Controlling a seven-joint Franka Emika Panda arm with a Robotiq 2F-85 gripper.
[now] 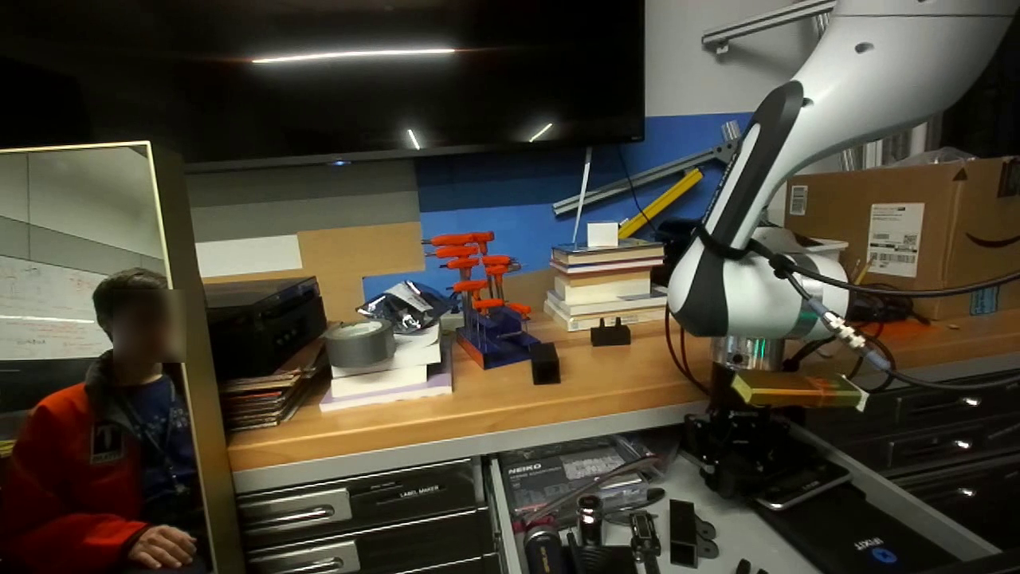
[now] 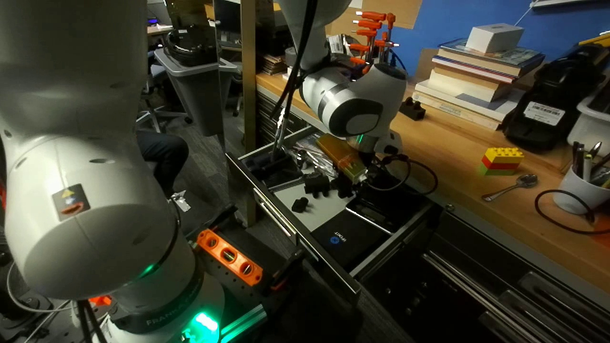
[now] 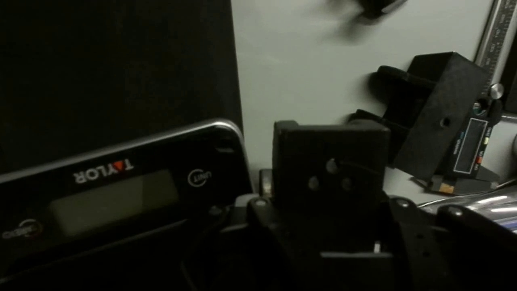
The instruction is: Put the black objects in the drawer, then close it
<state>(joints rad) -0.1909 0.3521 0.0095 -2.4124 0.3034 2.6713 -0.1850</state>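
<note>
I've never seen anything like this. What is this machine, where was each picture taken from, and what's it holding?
The big white machine is a robot arm. Its gripper is the part that grasps. Two pictures come from cameras standing outside the robot; the third comes from its wrist, looking along the gripper. There you see a black block clamped in it.

The arm reaches down to an open drawer; whether the block touches the bottom, I cannot tell. In the drawer lie a two-tabbed black piece, a small black piece and a flat device marked TAYLOR.

On the wooden worktop are a two-pronged black piece, a black box-shaped piece, a rack of orange-handled tools and books.
</note>
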